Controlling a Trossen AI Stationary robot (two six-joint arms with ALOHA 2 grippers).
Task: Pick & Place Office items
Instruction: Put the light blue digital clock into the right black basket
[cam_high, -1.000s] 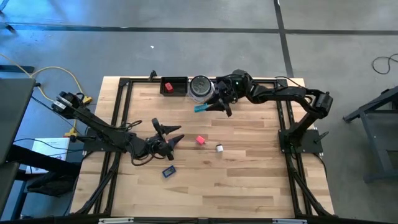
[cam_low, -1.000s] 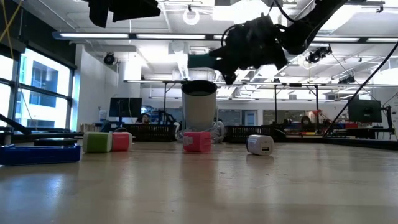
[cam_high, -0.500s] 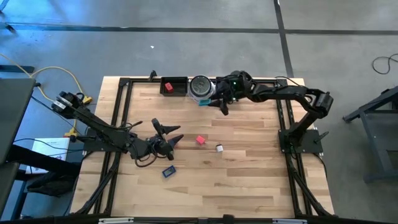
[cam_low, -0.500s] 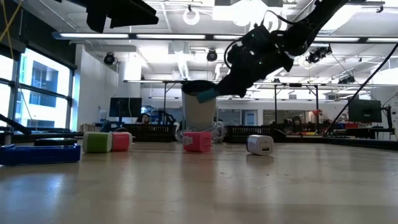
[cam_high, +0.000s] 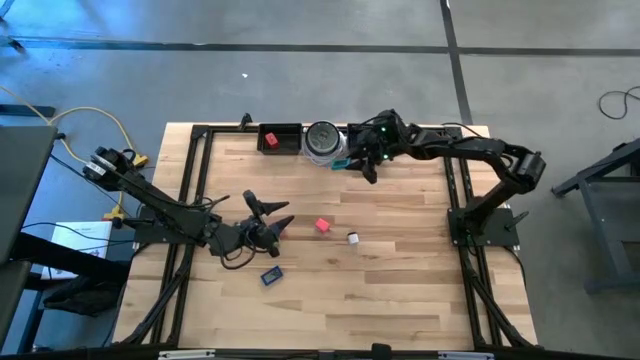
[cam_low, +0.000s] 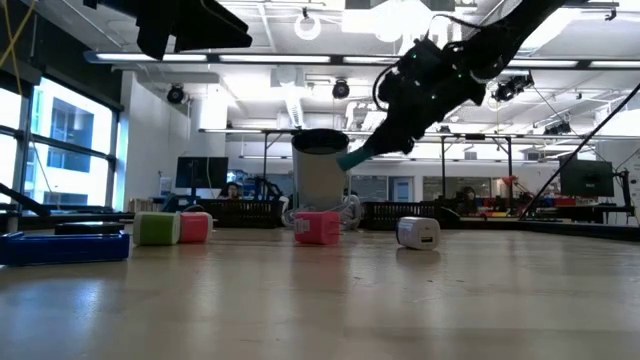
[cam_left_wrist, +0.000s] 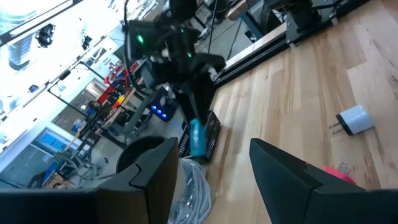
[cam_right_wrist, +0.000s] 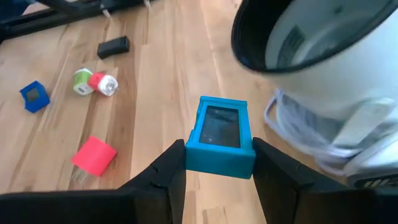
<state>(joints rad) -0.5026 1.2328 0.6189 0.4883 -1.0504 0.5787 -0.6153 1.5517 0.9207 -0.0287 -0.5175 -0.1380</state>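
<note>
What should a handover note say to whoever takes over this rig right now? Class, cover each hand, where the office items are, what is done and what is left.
Right hand: shut on the teal block, held in the air beside the white-grey cup at the table's far edge.
Left hand: open, empty, waiting at the left-middle of the table.
Done: one red block lies in the black tray.
Left: teal block not yet released; pink block, white bit and blue flat piece lie loose on the table. Green cube, another red piece and black bar also loose, near the left arm.
</note>
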